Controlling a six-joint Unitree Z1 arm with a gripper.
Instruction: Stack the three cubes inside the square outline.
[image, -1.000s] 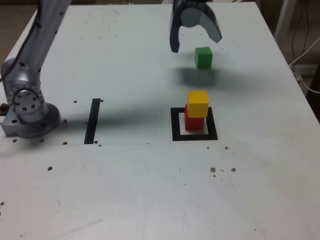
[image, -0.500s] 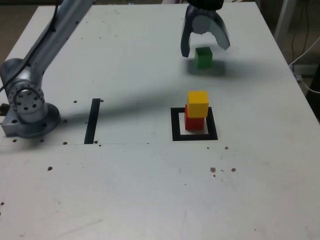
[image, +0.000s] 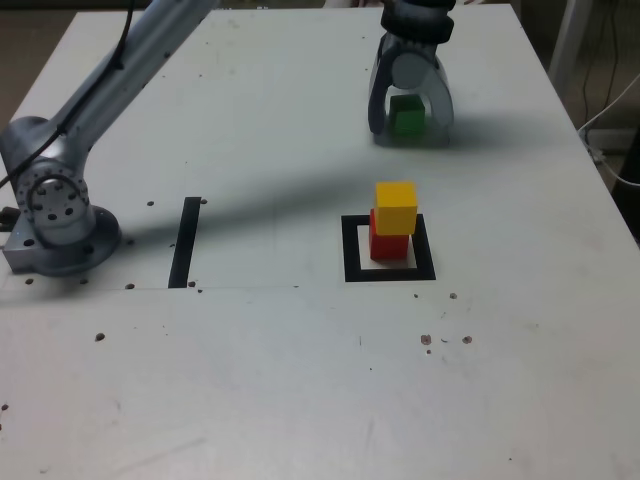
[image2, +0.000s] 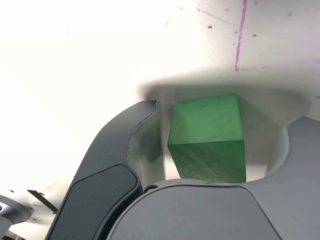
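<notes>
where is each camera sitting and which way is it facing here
Exterior view: off the arm, raised at the table's near edge, looking down across it; shows the arm's base, links and gripper straddling the green cube, plus the yellow cube on the red cube in the square outline.
Wrist view: on the wrist, looking past both fingers at the tabletop.
Shared: gripper, green cube.

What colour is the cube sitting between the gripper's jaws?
Green. The cube shows best in the wrist view, sitting between the open jaws of the gripper.
</notes>
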